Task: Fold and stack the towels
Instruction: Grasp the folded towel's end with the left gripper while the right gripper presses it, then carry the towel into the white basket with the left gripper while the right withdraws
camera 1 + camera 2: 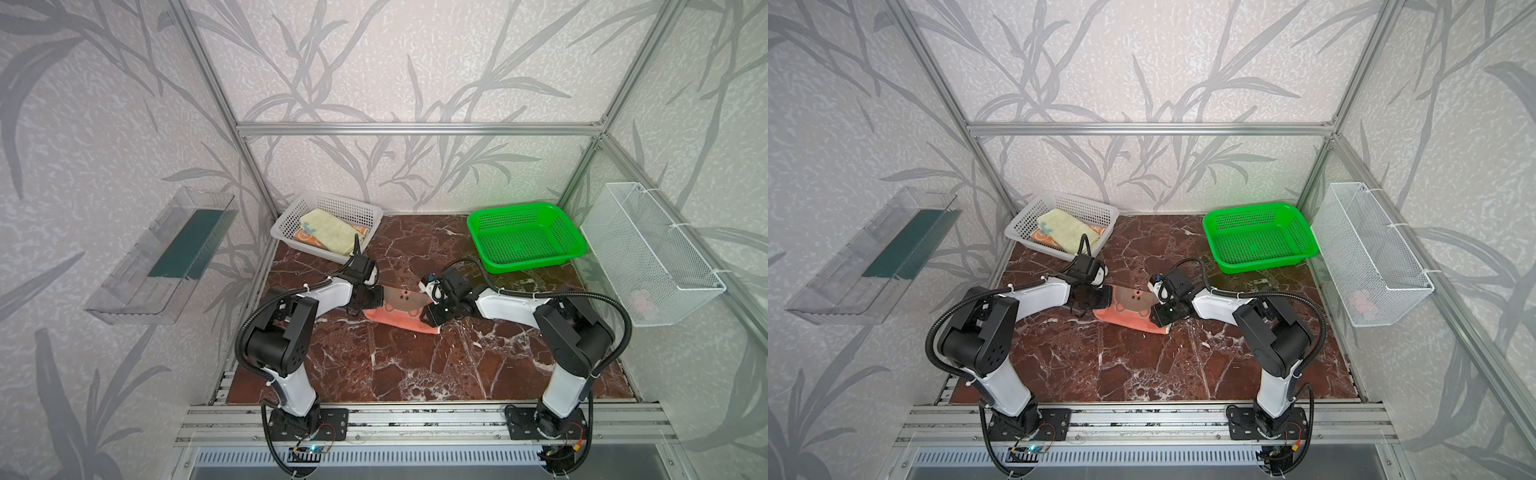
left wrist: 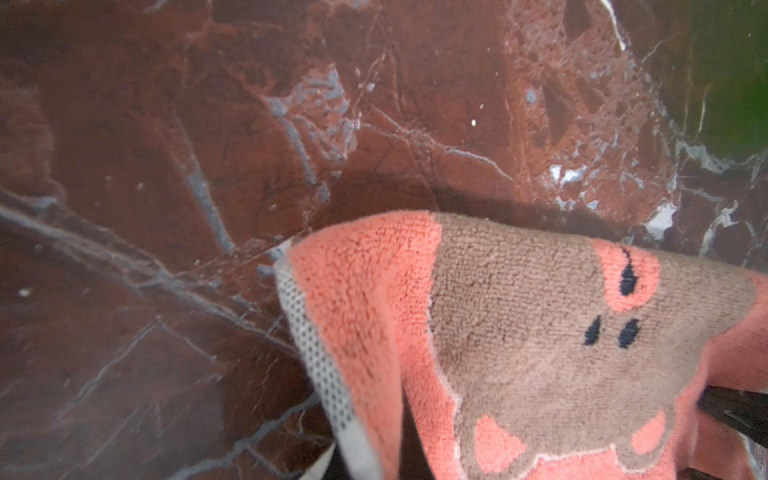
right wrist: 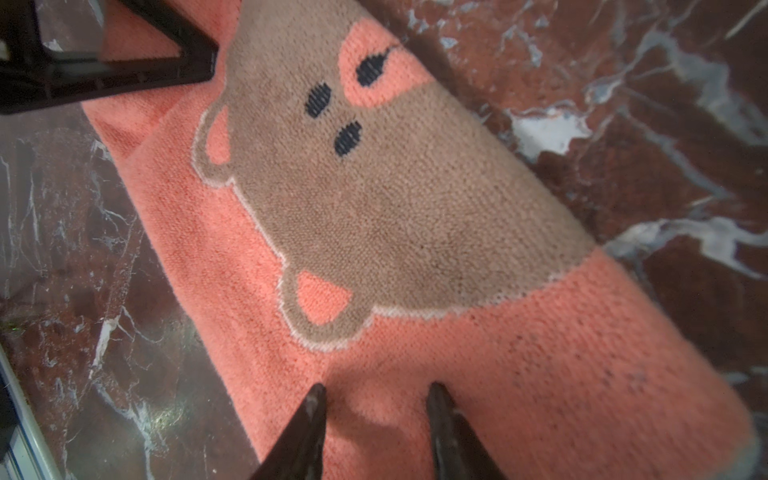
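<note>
- Nearest, an aluminium rail (image 1: 415, 419) carries the bases of both arms, which lean in over the worktop (image 1: 415, 365), a red-brown marble slab with white veins.
- Mid-worktop, the salmon-pink towel (image 1: 399, 309) with the brown bear face hangs between the two arms. Its near edge lies on the marble, while its far part is raised off the slab and casts a shadow there.
- The left fingers (image 1: 374, 296) are closed tight on the towel's left side. In the left wrist view the cloth (image 2: 519, 332) droops close under the camera, its white mesh hem hanging down, with one dark finger (image 2: 735, 409) against it.
- The right fingers (image 1: 428, 313) meet the towel's right side. In the right wrist view they (image 3: 309, 428) stand partly apart with the pink cloth (image 3: 395, 228) lying ungripped between them. The left fingers (image 3: 124, 79) show at the towel's opposite end.
- On the side walls hang a clear plastic tray (image 1: 158, 257) on the left and a white wire basket (image 1: 648, 253) on the right. Something pinkish sits in the wire basket, too blurred to name.
- At the back left stands a white perforated basket (image 1: 357, 208). In it the pale yellow towel (image 1: 328, 232) lies on top of the orange towel (image 1: 305, 239).
- At the back right stands a green perforated basket (image 1: 532, 259), well apart from the white one.
</note>
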